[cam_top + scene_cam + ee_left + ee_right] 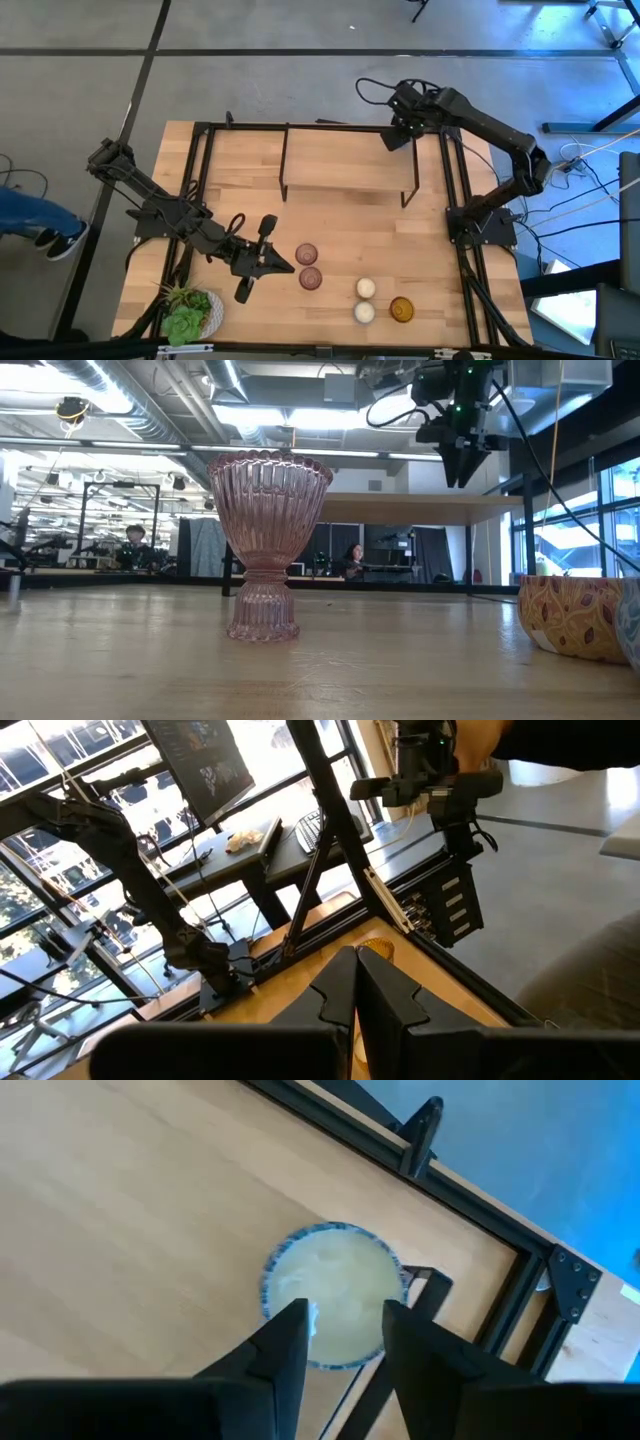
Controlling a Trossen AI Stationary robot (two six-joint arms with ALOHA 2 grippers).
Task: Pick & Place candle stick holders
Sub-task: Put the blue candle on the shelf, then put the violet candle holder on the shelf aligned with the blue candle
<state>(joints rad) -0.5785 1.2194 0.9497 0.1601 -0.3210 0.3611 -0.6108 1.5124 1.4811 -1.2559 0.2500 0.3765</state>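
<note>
- On your far left in the high view, one leafy plant [186, 313] in a white pot sits at the near-left corner of the table [340, 215].
- Your left gripper [268, 262] is held well above the table, just right of the plant and just left of the pink cups; its fingers [385, 1005] are pressed together on nothing.
- Next come two pinkish-purple candle stick holders [307, 255], one behind the other, close together. In the low view one of them [268, 545] stands upright on its foot, long axis vertical, mouth up, ribbed sides flaring to a scalloped rim.
- Right of those, two whitish-cream holders [366, 288] show from above, again one behind the other, mouths up as far as you can tell.
- One amber holder [401, 310] sits furthest right in that row, near the front edge; the cream holders' patterned sides show at the low view's right edge.
- That makes five holders you can count on the table from above.
- Your right gripper [399, 134] hangs above the back right of the table, over the raised wooden shelf [350, 172]. Its fingers [285, 1342] stand apart, holding nothing, straight above a sixth, cream cup [333, 1292] seen mouth-on, standing on wood beside the black frame [520, 1295].
- No brand, label or writing is readable anywhere.
</note>
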